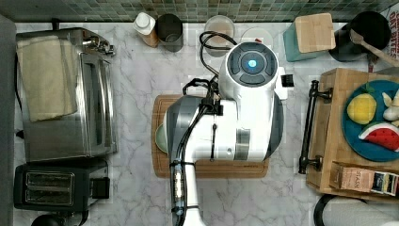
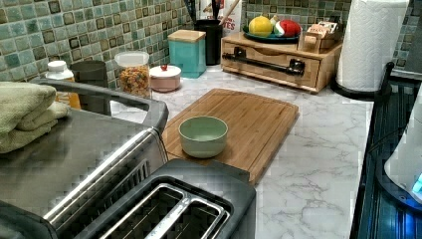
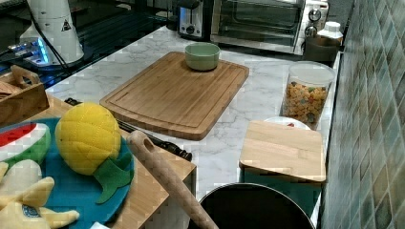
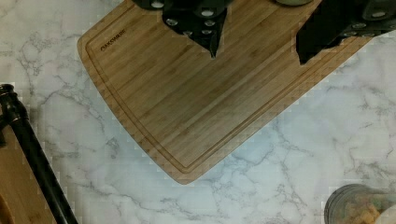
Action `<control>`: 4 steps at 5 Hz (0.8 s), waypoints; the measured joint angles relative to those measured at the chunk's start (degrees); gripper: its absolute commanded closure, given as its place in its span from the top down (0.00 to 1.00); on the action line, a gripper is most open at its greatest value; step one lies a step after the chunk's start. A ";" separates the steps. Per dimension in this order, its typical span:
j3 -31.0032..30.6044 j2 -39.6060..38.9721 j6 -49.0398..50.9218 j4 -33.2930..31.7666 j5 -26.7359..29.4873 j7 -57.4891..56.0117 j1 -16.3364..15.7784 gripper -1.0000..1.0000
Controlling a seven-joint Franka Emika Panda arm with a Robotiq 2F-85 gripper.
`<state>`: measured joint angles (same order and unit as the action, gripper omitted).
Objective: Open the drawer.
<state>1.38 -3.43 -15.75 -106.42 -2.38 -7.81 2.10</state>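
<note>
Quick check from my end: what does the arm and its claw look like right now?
The arm is glossy white with grey joint sections, a round cap lit by a blue light, and black cables along it. The claw has two black fingers with small silver screws.

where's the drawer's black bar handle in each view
Top view: black bar handle runs up and down at the top view's right, on the drawer front.
Left view: upper right, horizontal across the drawer front.
Right view: a dark strip to the right of the toy pineapple.
Wrist view: a diagonal bar beside the marble.
Shared landmark: the wooden cutting board, in all four.
</note>
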 measured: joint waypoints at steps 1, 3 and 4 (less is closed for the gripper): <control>0.00 -0.18 0.00 -0.17 -0.09 -0.01 0.03 1.00; 0.11 -0.25 -2.92 -1.68 -0.08 -4.14 0.12 1.00; 0.38 -0.88 -7.93 -2.69 -1.59 -12.06 0.70 1.00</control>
<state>1.76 -4.30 -23.68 -109.11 -3.96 -19.88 2.80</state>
